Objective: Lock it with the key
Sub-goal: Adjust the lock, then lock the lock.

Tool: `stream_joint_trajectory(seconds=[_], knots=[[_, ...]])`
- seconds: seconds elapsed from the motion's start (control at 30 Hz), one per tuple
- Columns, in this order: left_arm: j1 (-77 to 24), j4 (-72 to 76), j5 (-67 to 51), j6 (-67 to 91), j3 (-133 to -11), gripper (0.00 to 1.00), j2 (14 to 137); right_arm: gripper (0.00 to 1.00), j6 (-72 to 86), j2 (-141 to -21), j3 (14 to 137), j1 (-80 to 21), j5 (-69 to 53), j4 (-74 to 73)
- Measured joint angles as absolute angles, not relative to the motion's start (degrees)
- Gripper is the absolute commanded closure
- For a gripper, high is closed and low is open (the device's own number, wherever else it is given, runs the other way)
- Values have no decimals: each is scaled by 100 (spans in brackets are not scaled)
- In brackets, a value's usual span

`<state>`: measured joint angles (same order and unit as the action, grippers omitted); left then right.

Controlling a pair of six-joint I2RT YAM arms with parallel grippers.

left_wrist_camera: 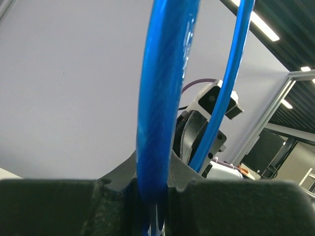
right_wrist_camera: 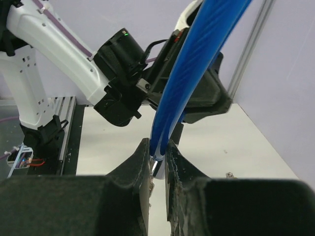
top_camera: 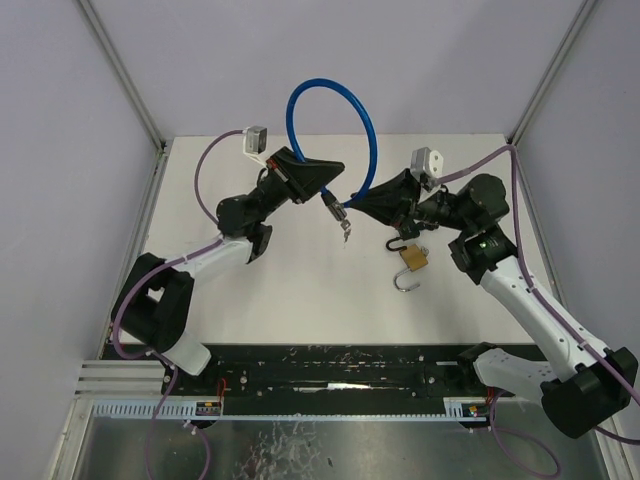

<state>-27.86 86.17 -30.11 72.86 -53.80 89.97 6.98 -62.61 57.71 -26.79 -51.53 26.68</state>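
A blue cable (top_camera: 296, 113) arcs in a loop above the table, held up by both grippers. My left gripper (top_camera: 335, 170) is shut on one side of the cable, which runs up between its jaws in the left wrist view (left_wrist_camera: 162, 123). My right gripper (top_camera: 353, 207) is shut on the cable's lower end (right_wrist_camera: 170, 132), where a metal tip (right_wrist_camera: 155, 167) sticks out below the jaws. A small metal piece, perhaps the key (top_camera: 345, 230), hangs under that end. The brass padlock (top_camera: 414, 258) lies on the table below the right gripper, its shackle (top_camera: 405, 284) open.
The white table (top_camera: 300, 290) is walled by pale panels at the back and sides. A black rail (top_camera: 340, 365) runs along the near edge between the arm bases. A dark hook-shaped piece (top_camera: 398, 241) lies beside the padlock.
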Motion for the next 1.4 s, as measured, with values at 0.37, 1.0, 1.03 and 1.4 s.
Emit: stream_joint_trajectory(seconds=[0.37,1.0,1.03,1.4], knots=[[-2921,8036,-2574,7006,-5378,100,8958,100,-617,-6252,5682,-2729,-5166,2351],[-3236,5631,-1643,5889,-5468,100,8302,100,-1815,-6355,5857,-2703,-5183,1420],[-3245,5662,-1645,5937,-5465,100,8309,100,-1848,-6320,5806,-2711,-5218,1420],[-3223,5833,-1417,6429,-5465,100,8643,100,-1516,-6241,5446,-2703,-4335,1857]])
